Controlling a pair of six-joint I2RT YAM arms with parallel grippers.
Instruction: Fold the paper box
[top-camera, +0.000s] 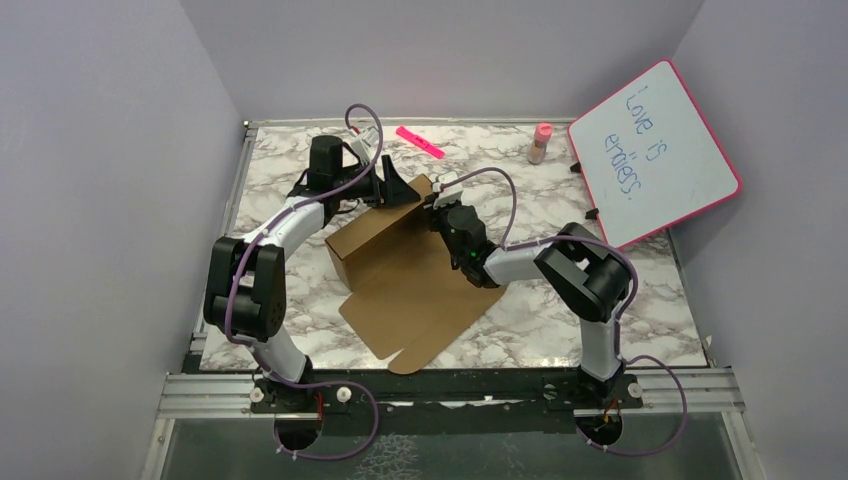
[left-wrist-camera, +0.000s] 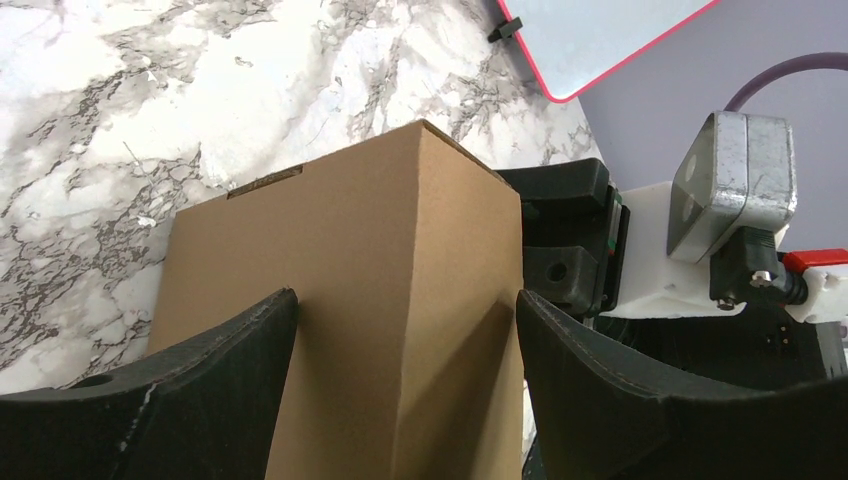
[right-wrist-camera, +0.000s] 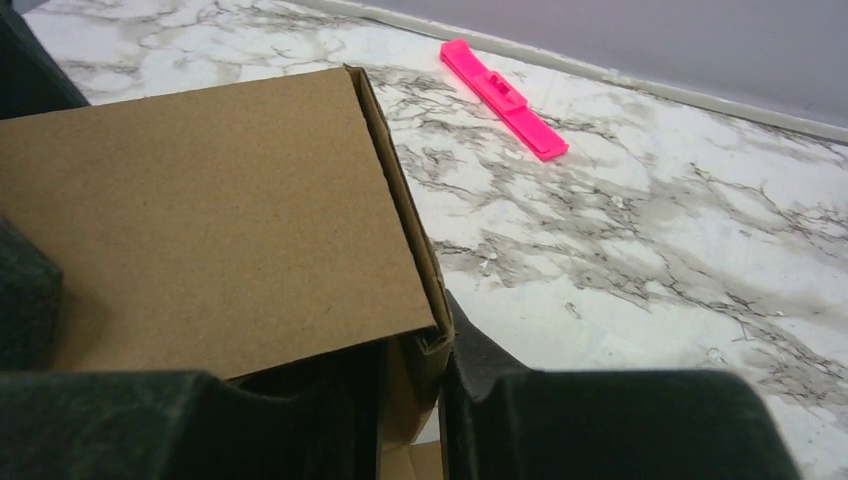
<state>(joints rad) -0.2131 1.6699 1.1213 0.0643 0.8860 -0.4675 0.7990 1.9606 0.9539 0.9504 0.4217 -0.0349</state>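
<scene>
- Your right gripper has its fingers set narrowly around the end of the paper box's raised wall; whether it pinches, I cannot tell.
- Your left gripper stands wide open, astride that wall's far corner.
- Risk: with neither gripper clamping, the wall could likely fall flat; squeezing hard could crush the crease.
- The box lies mid-table between both arms, its near flaps flat.

High rear view, wrist close-ups sharing paper box
</scene>
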